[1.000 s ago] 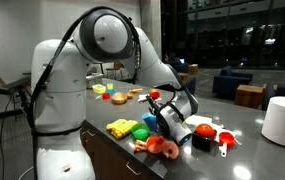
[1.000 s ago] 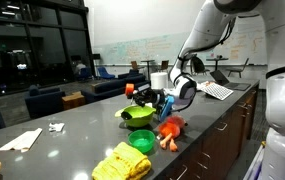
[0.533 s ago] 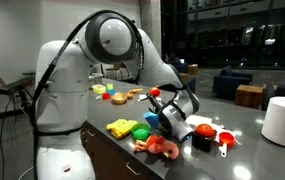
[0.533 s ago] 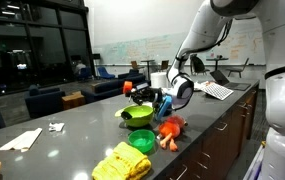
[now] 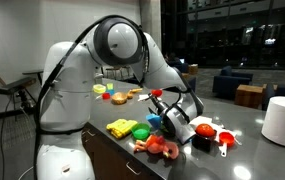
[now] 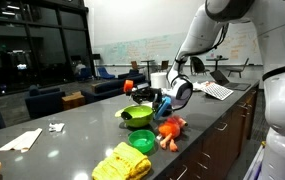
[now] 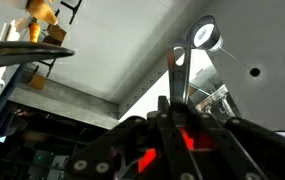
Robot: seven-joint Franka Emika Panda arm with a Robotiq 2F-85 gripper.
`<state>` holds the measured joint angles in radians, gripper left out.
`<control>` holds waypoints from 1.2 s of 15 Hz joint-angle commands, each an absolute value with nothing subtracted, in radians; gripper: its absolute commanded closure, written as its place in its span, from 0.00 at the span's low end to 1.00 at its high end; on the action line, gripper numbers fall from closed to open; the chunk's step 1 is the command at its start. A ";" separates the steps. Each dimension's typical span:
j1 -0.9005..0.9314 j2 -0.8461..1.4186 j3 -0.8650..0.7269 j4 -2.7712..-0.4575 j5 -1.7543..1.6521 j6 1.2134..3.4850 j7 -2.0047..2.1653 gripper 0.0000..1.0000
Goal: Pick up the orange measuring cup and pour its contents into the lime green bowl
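Gripper [image 6: 140,94] clamped on cup [image 6: 128,88], we read: cup aloft at fingertips, above bowl [image 6: 137,117]. Cup tiny, orange-red. Bowl round, lime green, on counter [image 6: 72,125]. Wrist view shows ceiling plus red patch between fingers; we find bowl clearly only in an exterior view.
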<state>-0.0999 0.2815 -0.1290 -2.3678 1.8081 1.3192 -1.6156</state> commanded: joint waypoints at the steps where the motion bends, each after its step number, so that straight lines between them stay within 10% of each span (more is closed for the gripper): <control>1: -0.110 0.306 -0.140 -2.354 1.801 1.274 -1.649 0.96; 18: -0.108 0.334 -0.147 -2.318 1.800 1.267 -1.677 0.96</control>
<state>-0.1061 0.3295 -0.1417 -2.3212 1.8081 1.2785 -1.6668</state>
